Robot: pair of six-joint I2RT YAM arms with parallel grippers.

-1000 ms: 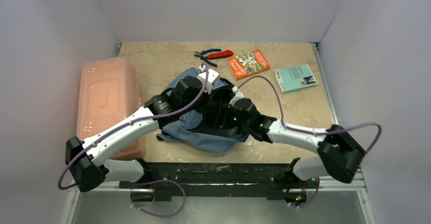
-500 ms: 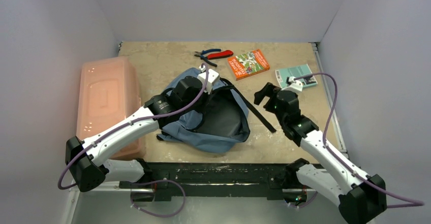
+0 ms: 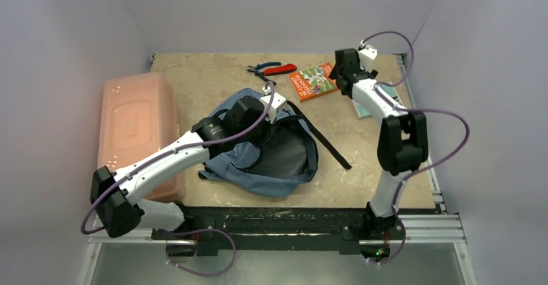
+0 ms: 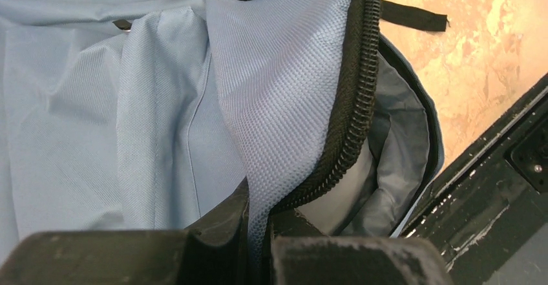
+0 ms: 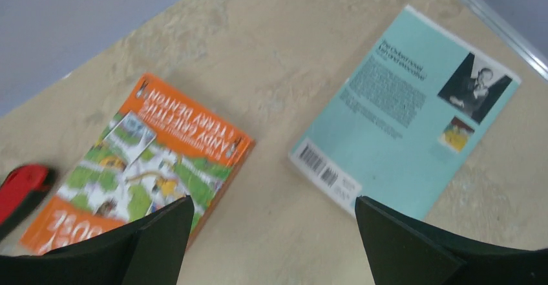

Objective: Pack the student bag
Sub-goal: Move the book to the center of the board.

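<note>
The right gripper (image 5: 271, 249) has left the student bag (image 3: 258, 172), where it was a second ago, and has swung out to the far right corner of the table (image 3: 207, 81). Its jaws, partly spread before, are now fully released and hold nothing. In the right wrist view, the gap between the fingers frames bare table top. The orange book (image 5: 155, 162) lies on one side of this gap and the teal book (image 5: 404, 110) on the other. The two books are near each other but apart. Neither finger touches a book.

The left gripper (image 4: 258, 236) has not shifted. Its jaws are clenched on the bag's fabric edge, just beside the dark zip (image 4: 352, 104), and they lift this edge off the table.

The student bag lies at the middle of the table, nearer the near edge. Its main mouth gapes and shows the dark lining. One black strap (image 3: 323, 139) trails from the bag toward the right edge. The pink box (image 3: 136, 130) stands along the left edge, just beside the bag. The pliers (image 3: 271, 70) lie at the far edge, left of the orange book.
</note>
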